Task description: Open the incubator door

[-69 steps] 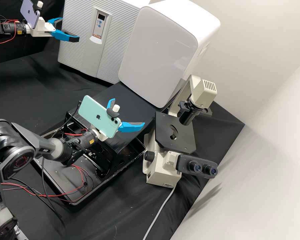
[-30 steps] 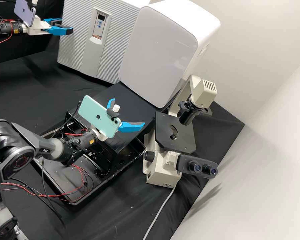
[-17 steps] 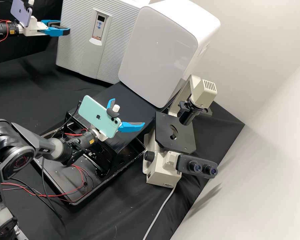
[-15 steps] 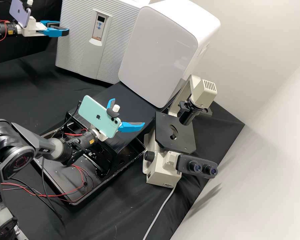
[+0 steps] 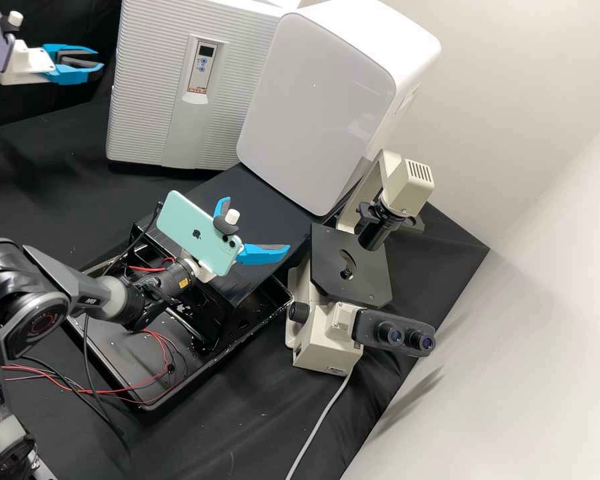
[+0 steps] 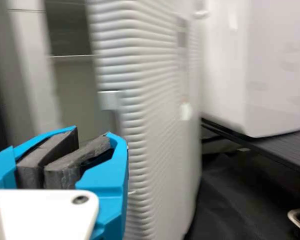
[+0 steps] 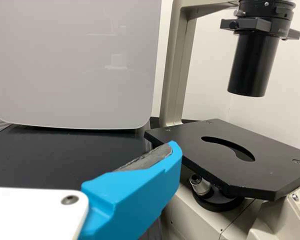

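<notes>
My left gripper [image 5: 100, 59] is at the high view's upper left, beside the incubator door's free edge. In the left wrist view, this gripper [image 6: 93, 136] is shut, its grey pads together with nothing between them. The ribbed grey incubator door [image 5: 140, 100] is swung partly outward at its left edge. Past the edge of the door [image 6: 155, 150], the left wrist view shows part of the inside. My right gripper [image 5: 258, 223] stands wide open over the black stand. In the right wrist view, one finger of the gripper [image 7: 135, 192] points toward the microscope.
A white box-shaped device [image 5: 320, 100] stands right of the incubator on a black stand [image 5: 247, 193]. A microscope [image 5: 350, 273] is to the right of my right gripper. Below that arm lie a black tray [image 5: 113, 347] and loose cables.
My left gripper first closed, then moved left off the door's front. The door's free edge has swung outward, toward the high camera. The right arm has stayed still.
</notes>
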